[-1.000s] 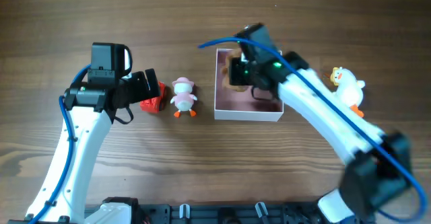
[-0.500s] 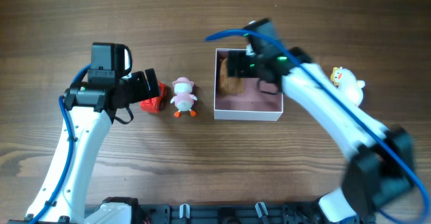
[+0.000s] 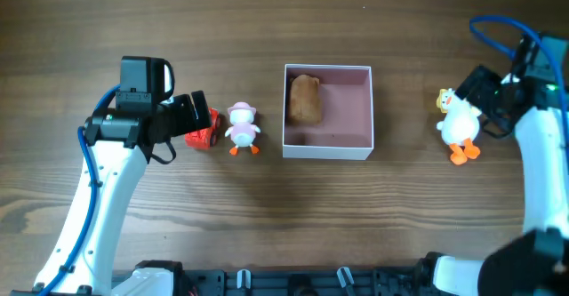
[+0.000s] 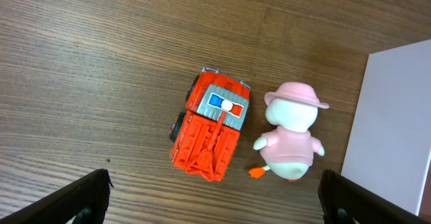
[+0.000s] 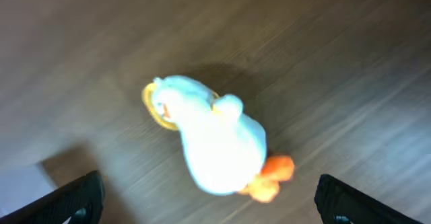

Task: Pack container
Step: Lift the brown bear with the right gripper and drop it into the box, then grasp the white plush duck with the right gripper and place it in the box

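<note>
Overhead view of a dark wooden table (image 3: 267, 216). Nearest the robot's side, two white arms with blue cables rise from the bottom edge, one at each side.

Midway across the table, a row of small things runs left to right. The left gripper (image 3: 197, 116) hovers over a red-orange toy truck (image 3: 203, 136). Its wrist view shows the two fingers spread wide apart, with the truck lying on the wood below and between them, not held. Just beside the truck, to its right, is a small pink duck figure (image 3: 242, 125) in a pink hat, with orange feet.

Further right, near the figure but apart from it, sits the container (image 3: 327, 152). It is a square, shallow box with white walls and a dusty pink inside, at the middle of the table. Well to its right lies a white duck toy (image 3: 459, 123) with orange feet. The right gripper (image 3: 487, 90) hangs just beyond this duck and to its right, fingers wide apart and holding nothing; its wrist view is blurred.

Farthest back, in the container's far left corner, lies a rounded brown toy (image 3: 306, 99).
</note>
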`<state>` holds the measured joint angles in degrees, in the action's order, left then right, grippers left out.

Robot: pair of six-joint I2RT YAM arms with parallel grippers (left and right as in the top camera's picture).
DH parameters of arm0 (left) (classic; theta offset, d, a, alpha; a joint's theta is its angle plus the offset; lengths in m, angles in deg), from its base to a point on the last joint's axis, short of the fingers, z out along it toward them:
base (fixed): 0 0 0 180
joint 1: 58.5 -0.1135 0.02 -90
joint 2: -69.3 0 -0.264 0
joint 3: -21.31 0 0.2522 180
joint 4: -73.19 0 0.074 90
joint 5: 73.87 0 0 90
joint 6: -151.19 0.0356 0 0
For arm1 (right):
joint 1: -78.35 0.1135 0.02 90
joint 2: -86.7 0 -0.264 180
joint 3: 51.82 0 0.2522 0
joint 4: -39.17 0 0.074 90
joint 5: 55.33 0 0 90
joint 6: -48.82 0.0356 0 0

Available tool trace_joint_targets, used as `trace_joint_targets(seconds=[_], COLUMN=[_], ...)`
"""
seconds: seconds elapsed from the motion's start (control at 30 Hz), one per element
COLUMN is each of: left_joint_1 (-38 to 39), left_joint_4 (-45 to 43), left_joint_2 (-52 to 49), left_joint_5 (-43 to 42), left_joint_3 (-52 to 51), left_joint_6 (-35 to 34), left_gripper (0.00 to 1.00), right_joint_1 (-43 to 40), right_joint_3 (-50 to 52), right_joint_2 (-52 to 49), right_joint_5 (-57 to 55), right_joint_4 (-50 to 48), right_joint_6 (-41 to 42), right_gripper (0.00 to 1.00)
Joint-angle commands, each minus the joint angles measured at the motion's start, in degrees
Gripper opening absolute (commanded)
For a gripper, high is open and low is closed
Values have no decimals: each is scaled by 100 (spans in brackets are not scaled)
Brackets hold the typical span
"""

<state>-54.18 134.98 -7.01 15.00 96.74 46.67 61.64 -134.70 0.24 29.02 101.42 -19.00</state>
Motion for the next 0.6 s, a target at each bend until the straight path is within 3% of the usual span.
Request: trace_joint_targets(seconds=[0.0, 0.17, 0.2, 0.23, 0.3, 0.33, 0.47, 0.57], left_joint_1=[-37, -37, -37, -37, -37, -37, -37, -37], left_joint_4=[4, 4, 4, 4, 4, 4, 4, 4], left_joint_2=[-31, -31, -31, -31, -31, -31, -31, -31], left_joint_5=[57, 57, 57, 57, 57, 57, 57, 57], left_joint_3=[107, 107, 107, 107, 107, 107, 107, 107], left_joint_6=[-74, -74, -74, -74, -74, -74, -74, -74], left_gripper=[100, 100, 100, 100, 100, 100, 100, 100], right_joint_1=[2, -4, -4, -4, -2, 2, 243, 896], right_joint_3=[413, 470, 470, 470, 428, 396, 280, 280], right_joint_2=[-662, -1646, -1727, -1770, -1661, -1550, -400, 820], right_joint_5=[55, -44, -37, -33, 118, 234, 1285, 2013], right_joint_4=[-306, -699, -723, -728, -706, -660, -442, -435], right_joint_6=[48, 133, 144, 205, 199, 199, 181, 208], right_gripper=[99, 98, 86, 65, 13, 4, 4, 4])
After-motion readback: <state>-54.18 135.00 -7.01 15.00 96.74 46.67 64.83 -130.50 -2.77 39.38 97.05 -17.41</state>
